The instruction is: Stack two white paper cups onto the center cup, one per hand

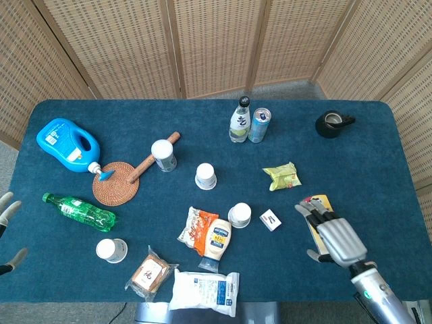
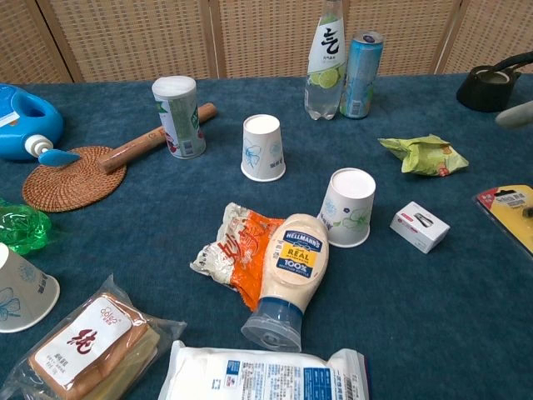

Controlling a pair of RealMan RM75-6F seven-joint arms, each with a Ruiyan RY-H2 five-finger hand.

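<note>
Three white paper cups stand upside down on the blue table. The center cup (image 1: pixel 206 176) (image 2: pixel 263 148) is mid-table. A second cup (image 1: pixel 239 215) (image 2: pixel 348 207) stands right of the mayonnaise bottle. The third cup (image 1: pixel 111 250) (image 2: pixel 21 287) is at the front left, by the bread pack. My right hand (image 1: pixel 334 236) hovers open over the razor pack, well right of the second cup; the chest view shows only a blurred fingertip (image 2: pixel 515 115). My left hand (image 1: pixel 8 233) shows only fingertips at the left edge, spread, holding nothing.
Mayonnaise bottle (image 1: pixel 218 237), orange snack bag (image 1: pixel 194 228) and white pouch (image 1: pixel 204 290) lie near the front. Green bottle (image 1: pixel 79 210), coaster (image 1: pixel 116 182), blue jug (image 1: pixel 66 144), can-shaped cup (image 1: pixel 163 154), bottle (image 1: pixel 239 121), can (image 1: pixel 259 125), green packet (image 1: pixel 281 176), small box (image 1: pixel 271 219), black pot (image 1: pixel 331 123).
</note>
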